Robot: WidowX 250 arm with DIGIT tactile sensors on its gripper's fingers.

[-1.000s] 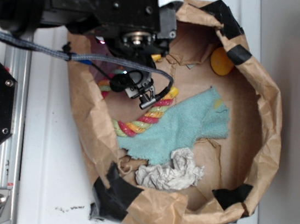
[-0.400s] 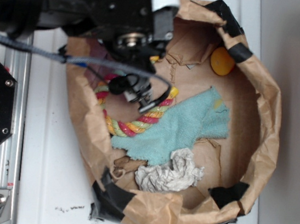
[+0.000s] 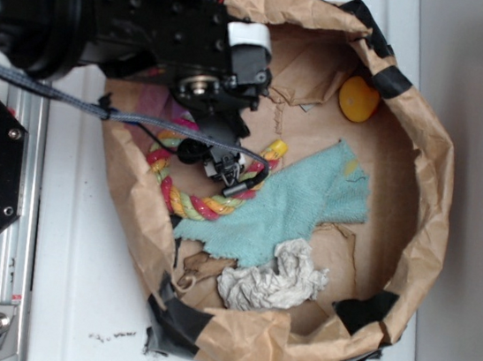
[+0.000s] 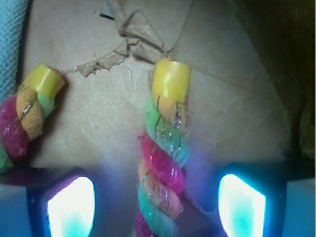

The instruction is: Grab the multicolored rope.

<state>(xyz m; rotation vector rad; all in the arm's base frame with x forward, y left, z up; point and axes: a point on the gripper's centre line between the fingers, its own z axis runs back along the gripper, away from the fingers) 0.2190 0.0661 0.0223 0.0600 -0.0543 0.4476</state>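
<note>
The multicolored rope (image 3: 192, 203) lies bent in a U on the floor of a brown paper bag, its twisted red, yellow, green and orange strands ending in yellow caps. In the wrist view one leg of the rope (image 4: 165, 163) runs up between my two fingers, with a gap to the pad on each side. The other capped end (image 4: 37, 98) lies to the left, outside the jaws. My gripper (image 4: 157, 207) is open and straddles that leg. In the exterior view the gripper (image 3: 215, 141) hangs over the rope's upper part and hides some of it.
The brown paper bag (image 3: 433, 215), taped with black tape, walls in everything. A teal cloth (image 3: 305, 202) lies just right of the rope and partly under it. Crumpled white paper (image 3: 273, 278) sits below the cloth, and a yellow-orange ball (image 3: 359, 98) at the top right.
The arm has shifted down and left in the exterior view, so more of the rope's left bend shows. The rope lies about where it was.
</note>
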